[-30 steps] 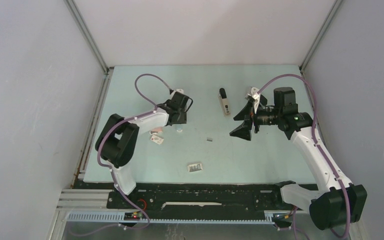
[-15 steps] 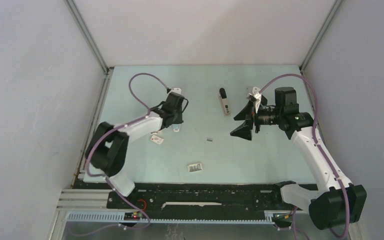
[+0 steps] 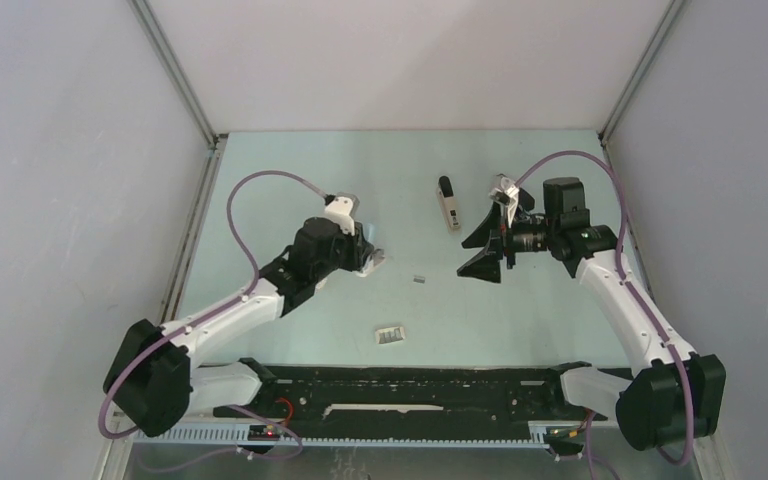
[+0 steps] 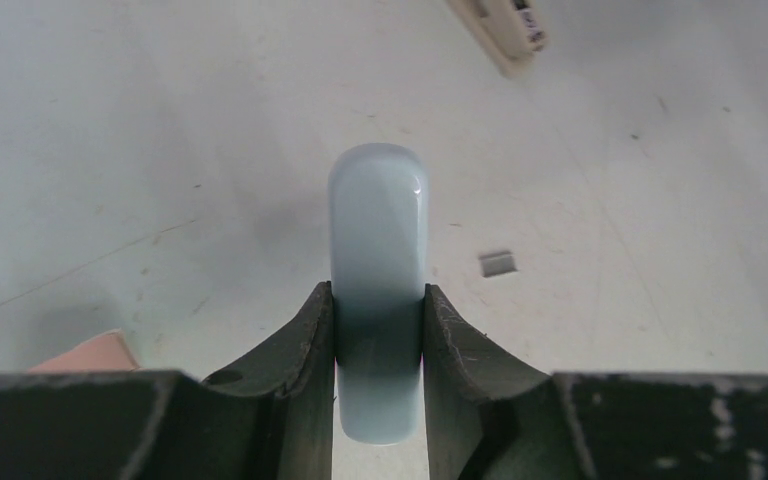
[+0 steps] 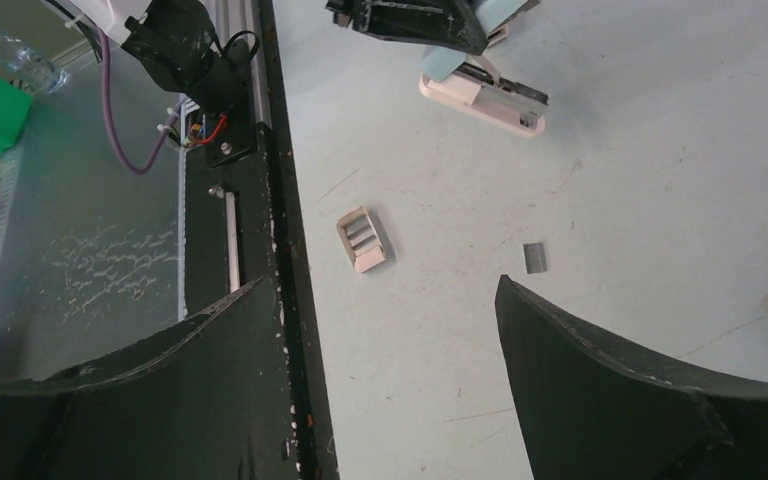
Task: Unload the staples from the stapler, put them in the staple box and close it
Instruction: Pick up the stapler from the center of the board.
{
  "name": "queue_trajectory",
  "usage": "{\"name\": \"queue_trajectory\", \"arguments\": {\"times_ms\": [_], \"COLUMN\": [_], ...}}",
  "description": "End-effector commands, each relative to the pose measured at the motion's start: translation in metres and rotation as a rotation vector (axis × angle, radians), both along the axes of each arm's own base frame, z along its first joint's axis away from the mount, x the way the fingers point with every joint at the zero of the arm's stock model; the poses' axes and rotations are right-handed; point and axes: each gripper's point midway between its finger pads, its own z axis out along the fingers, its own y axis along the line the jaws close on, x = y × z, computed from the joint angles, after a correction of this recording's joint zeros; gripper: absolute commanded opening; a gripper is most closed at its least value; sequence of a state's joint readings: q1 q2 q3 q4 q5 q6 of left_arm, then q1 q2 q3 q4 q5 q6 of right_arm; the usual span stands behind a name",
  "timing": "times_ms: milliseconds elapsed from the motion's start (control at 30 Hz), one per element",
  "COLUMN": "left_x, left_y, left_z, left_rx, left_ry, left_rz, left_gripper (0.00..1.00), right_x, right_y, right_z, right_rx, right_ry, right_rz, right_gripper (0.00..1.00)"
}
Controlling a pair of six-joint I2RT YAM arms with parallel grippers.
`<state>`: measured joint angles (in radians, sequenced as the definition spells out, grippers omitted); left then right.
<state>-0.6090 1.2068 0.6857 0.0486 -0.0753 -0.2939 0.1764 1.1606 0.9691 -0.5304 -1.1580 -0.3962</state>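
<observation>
Your left arm has lifted its gripper and stretched out since a second ago, carrying the left end effector (image 3: 365,262) to a spot just left of the staples (image 3: 419,279), which lie loose on the counter (image 3: 520,320). The right end effector (image 3: 477,251), right of the staples, has barely shifted. Left wrist: it pinches the pale blue stapler (image 4: 377,200), left of the staples. Right wrist: spread wide, staples just beyond.

– Open table?
– Mid-frame in the top view, between the left gripper (image 3: 363,259) clamping the stapler (image 4: 377,250) and the wide-spread right gripper (image 3: 468,254); only staples (image 3: 420,279) lie there.
– Obstacles?
– Beige bar (image 3: 449,207) above, small box (image 3: 391,336) below.
</observation>
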Motion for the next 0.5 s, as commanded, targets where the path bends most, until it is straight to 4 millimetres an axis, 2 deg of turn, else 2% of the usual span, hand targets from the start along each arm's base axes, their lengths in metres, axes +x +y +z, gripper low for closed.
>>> {"name": "queue_trajectory", "arguments": {"times_ms": [0, 200, 467], "left_x": [-0.011, -0.030, -0.048], "left_y": [-0.028, -0.050, -0.070], "left_z": [0.043, 0.053, 0.051], "left_rx": [-0.100, -0.178, -0.247], "left_ry": [-0.160, -0.199, -0.185], "left_rz": [-0.142, -0.233, -0.312], "left_gripper": [0.00, 0.00, 0.00], "right_x": [-0.002, -0.002, -0.002], "right_y": [0.003, 0.003, -0.001], "right_z": [0.007, 0.007, 0.009], "right_rx": [0.035, 0.059, 0.072], "right_ry": [-0.017, -0.002, -0.006], "right_rz": [0.025, 0.035, 0.033], "right_gripper": [0.90, 0.91, 0.90]}}
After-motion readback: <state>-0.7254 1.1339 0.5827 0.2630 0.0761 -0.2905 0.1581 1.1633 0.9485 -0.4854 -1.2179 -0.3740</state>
